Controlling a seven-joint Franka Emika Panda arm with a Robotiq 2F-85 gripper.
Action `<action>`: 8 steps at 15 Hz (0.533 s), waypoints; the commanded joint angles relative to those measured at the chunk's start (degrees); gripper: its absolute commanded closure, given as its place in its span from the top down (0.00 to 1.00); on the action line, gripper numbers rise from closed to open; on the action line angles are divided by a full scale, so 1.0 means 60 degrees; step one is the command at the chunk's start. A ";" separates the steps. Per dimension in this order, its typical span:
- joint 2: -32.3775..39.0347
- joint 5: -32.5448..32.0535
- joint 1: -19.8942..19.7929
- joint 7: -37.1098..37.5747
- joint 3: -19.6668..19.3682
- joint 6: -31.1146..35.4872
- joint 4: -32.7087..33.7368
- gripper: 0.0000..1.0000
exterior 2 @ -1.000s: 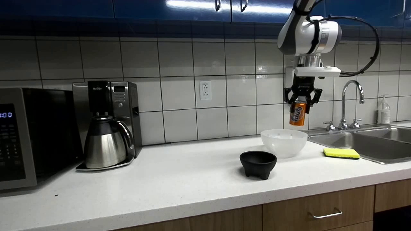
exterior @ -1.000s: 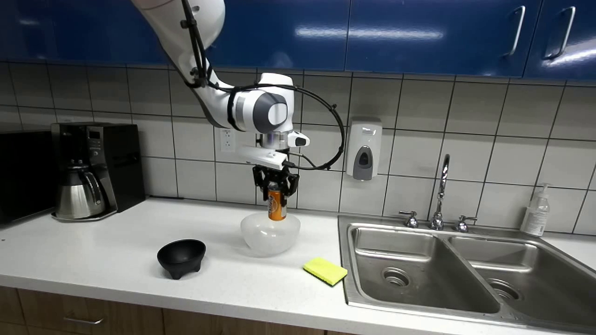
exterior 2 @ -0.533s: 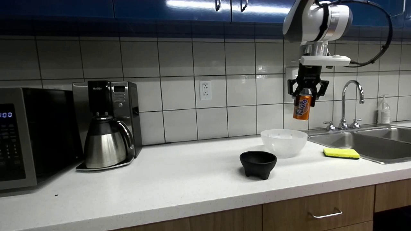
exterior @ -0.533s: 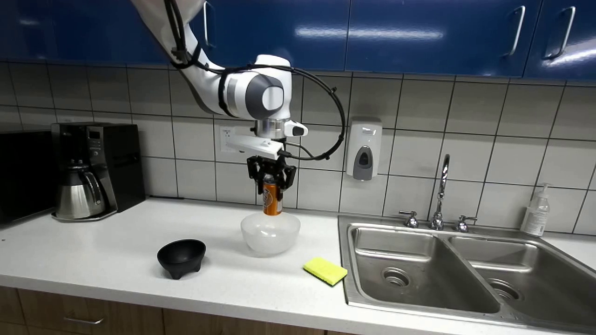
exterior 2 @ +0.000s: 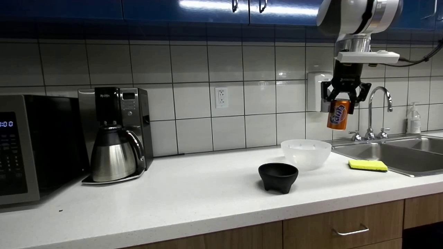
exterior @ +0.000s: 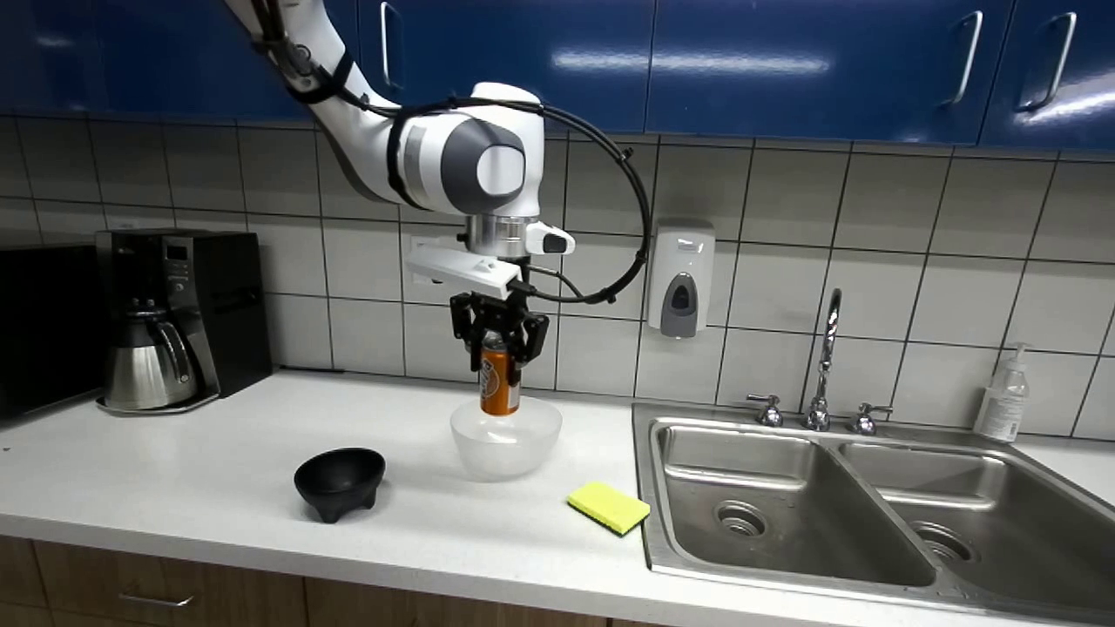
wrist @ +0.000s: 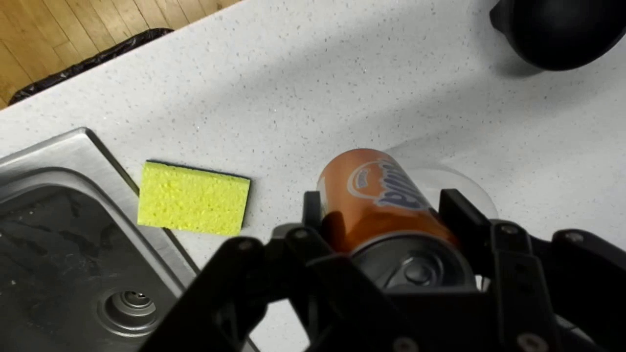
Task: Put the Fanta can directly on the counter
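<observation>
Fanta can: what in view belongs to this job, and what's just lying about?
In the job:
Fanta can, held clear of the counter
gripper, closed on the can
counter, where the can must go

Just lying about:
yellow sponge
black bowl
translucent bowl
coffee pot
pump bottle

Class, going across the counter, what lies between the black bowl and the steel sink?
The translucent bowl, then, nearer the sink, the yellow sponge, as both exterior views show.

Silver-topped orange Fanta can, slightly tilted, between the fingers, above the white counter
</observation>
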 commanded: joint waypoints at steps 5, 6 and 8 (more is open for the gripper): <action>-0.0929 0.0070 -0.0163 -0.0401 -0.0387 -0.0088 -0.1226 0.38; -0.0878 0.0086 -0.0179 -0.0454 -0.0440 -0.0076 -0.1270 0.38; -0.0780 0.0072 -0.0220 -0.0523 -0.0531 -0.0014 -0.1373 0.38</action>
